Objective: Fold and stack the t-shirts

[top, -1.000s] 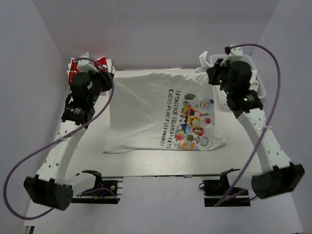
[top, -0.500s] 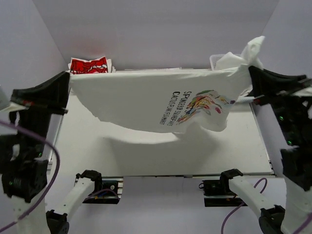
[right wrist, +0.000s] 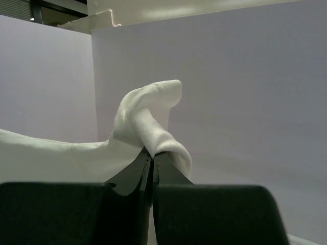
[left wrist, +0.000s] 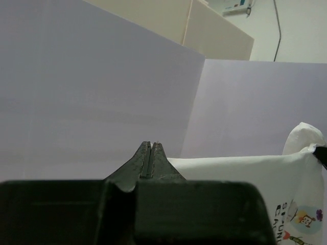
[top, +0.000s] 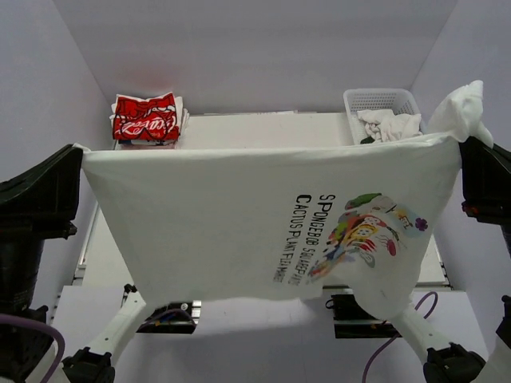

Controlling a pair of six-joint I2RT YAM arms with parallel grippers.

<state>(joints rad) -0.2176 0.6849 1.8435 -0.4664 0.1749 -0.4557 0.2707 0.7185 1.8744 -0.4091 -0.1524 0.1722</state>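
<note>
White shirt: the large white cloth t-shirt (top: 223, 223) hangs in the air, stretched wide between the two grippers. Its top edge is taut and its lower edge hangs free in front of the arm bases.
Print: the colourful cartoon print (top: 363, 235) with dark lettering beside it sits toward the shirt's right side, turned sideways.
Left gripper: the left gripper (left wrist: 152, 147) has its fingers pressed together on the shirt's left top corner.
Right gripper: the right gripper (right wrist: 152, 155) is clamped on the right top corner, with a bunch of white cloth standing up above the fingers.
Red shirt: the red cloth t-shirt (top: 145, 118) with white script lies folded at the table's far left corner, well apart from the white one.
Basket: a white plastic lattice basket (top: 382, 98) stands at the far right corner and holds pale crumpled cloth (top: 390, 124).
Table: the white table (top: 263, 129) is mostly hidden behind the hanging shirt.
Room: plain lavender walls (top: 239, 48) enclose the table on three sides.
Change: a second ago the grippers already held the shirt's top edge up, with its lower part still low over the table. Half a second ago it was lifted but sagging, with the print crumpled. Now it is higher, spread wider and smooth. The red shirt and the basket have not moved.
</note>
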